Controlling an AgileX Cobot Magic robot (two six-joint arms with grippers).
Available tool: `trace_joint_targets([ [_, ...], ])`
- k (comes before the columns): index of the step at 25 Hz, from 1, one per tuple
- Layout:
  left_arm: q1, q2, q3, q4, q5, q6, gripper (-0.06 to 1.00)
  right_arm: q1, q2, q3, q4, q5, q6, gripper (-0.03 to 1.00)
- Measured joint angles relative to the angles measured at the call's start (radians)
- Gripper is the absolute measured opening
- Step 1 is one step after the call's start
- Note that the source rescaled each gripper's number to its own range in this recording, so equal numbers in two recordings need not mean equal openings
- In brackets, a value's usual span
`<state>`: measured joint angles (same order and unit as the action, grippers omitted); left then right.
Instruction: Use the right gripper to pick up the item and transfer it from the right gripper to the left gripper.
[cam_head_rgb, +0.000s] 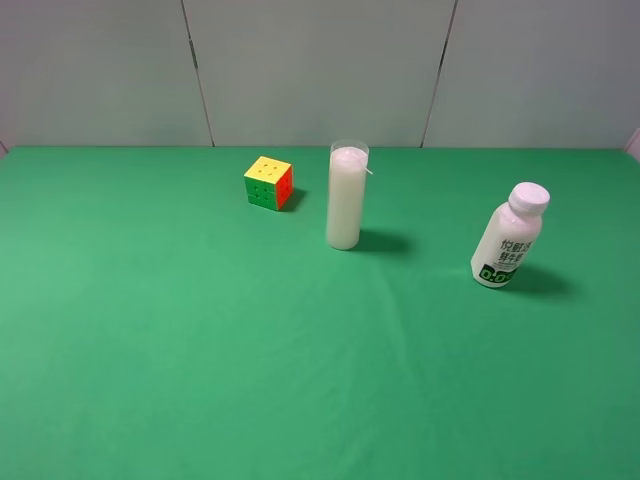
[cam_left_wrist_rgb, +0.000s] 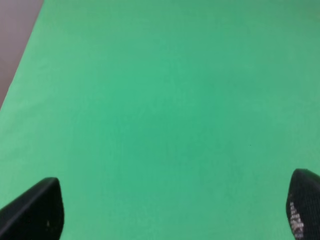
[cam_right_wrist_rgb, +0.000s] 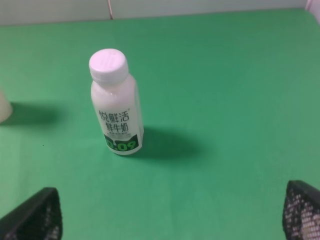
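Observation:
The item, a small white bottle (cam_head_rgb: 510, 238) with a wide white cap and a green-and-black label, stands upright on the green cloth at the right. It also shows in the right wrist view (cam_right_wrist_rgb: 116, 102), ahead of my right gripper (cam_right_wrist_rgb: 170, 212), whose black fingertips (cam_right_wrist_rgb: 35, 215) are spread wide and hold nothing. My left gripper (cam_left_wrist_rgb: 170, 210) is open too, with its fingertips (cam_left_wrist_rgb: 37, 210) at the frame corners over bare cloth. Neither gripper shows in the exterior high view.
A tall white candle in clear glass (cam_head_rgb: 347, 196) stands at the centre back; its edge shows in the right wrist view (cam_right_wrist_rgb: 4, 106). A coloured puzzle cube (cam_head_rgb: 269, 182) sits left of it. The green cloth (cam_head_rgb: 200, 350) covers the table up to the grey back wall.

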<state>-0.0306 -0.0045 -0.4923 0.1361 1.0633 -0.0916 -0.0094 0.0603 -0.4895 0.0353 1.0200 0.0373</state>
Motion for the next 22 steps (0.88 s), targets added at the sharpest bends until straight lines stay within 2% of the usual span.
trace_joint_targets([
  [11, 0.0, 0.0, 0.0, 0.0, 0.0, 0.0, 1.0, 0.0, 0.0, 0.0, -0.001, 0.0, 0.0, 0.9],
  [14, 0.0, 0.0, 0.0, 0.0, 0.0, 0.0, 1.0, 0.0, 0.017, -0.011, -0.023, 0.024, 0.003, 0.98],
  [17, 0.0, 0.0, 0.0, 0.0, 0.0, 0.0, 1.0, 0.0, 0.131, -0.072, -0.059, 0.071, 0.006, 1.0],
  [22, 0.0, 0.0, 0.0, 0.001, 0.0, 0.0, 1.0, 0.051, 0.479, -0.292, -0.08, 0.125, 0.019, 1.0],
])
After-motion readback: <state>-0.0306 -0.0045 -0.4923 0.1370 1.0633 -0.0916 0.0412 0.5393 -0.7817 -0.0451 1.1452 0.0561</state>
